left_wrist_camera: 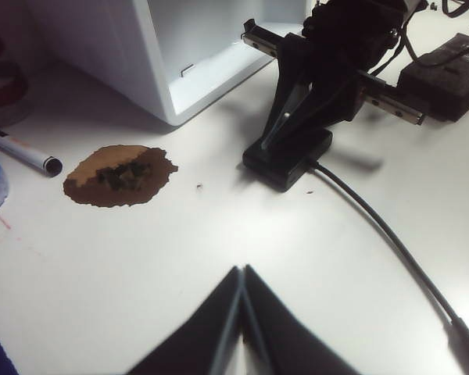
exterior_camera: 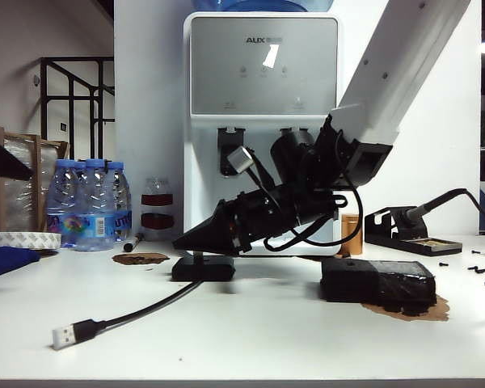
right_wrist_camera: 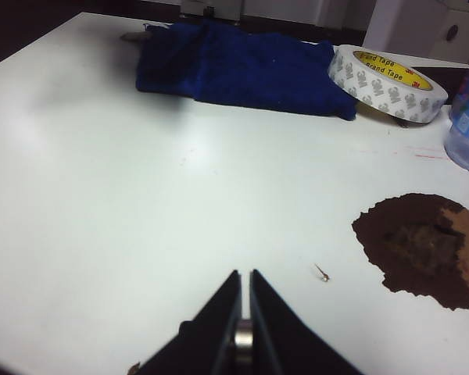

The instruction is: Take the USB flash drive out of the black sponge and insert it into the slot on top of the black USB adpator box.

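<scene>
Exterior view: right gripper (exterior_camera: 183, 241) clamping USB flash drive (right_wrist_camera: 243, 337) above black USB adpator box (exterior_camera: 203, 268).

Right gripper (right_wrist_camera: 243, 312) fingers pinched together on the USB flash drive (right_wrist_camera: 243, 337), low over the white table (right_wrist_camera: 141, 203). Blue cloth (right_wrist_camera: 242, 69) and tape roll (right_wrist_camera: 387, 82) far side, brown stain (right_wrist_camera: 422, 248) nearer.

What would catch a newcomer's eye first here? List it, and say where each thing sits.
The black right gripper stands out, slanting down across the middle of the table, shut on the small silver flash drive just above the flat black box. The black sponge lies to the right of it, in front of the white water dispenser. The left gripper, shut, hangs over bare table nearby.
</scene>
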`<control>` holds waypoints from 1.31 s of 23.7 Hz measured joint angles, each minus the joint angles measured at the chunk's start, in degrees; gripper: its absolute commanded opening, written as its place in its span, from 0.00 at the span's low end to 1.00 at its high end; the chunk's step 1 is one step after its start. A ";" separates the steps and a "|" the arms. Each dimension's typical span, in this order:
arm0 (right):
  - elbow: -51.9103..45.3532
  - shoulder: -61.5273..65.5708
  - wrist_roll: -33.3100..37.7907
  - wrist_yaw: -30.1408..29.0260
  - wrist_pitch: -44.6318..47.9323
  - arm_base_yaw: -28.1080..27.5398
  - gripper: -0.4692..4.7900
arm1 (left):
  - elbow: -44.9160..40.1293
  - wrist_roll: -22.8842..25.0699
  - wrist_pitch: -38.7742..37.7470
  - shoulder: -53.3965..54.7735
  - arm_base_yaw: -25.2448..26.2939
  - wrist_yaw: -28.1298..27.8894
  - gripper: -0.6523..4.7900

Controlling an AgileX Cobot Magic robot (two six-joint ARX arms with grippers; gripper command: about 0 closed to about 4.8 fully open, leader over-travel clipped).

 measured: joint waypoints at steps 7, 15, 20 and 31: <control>0.04 0.00 -0.70 0.26 -0.68 -0.07 0.09 | 0.00 0.00 0.00 0.00 0.00 0.00 0.11; 0.28 -0.72 -4.98 1.99 -6.54 -0.72 0.09 | -0.02 0.00 -0.02 0.02 0.00 0.04 0.11; 0.28 -0.96 -5.88 2.01 -7.10 -0.72 0.09 | -0.02 0.00 0.00 0.02 0.00 0.02 0.11; 0.57 -0.76 -4.70 3.06 -7.56 -0.28 0.09 | -0.02 -1.05 -0.35 0.02 0.00 3.34 0.11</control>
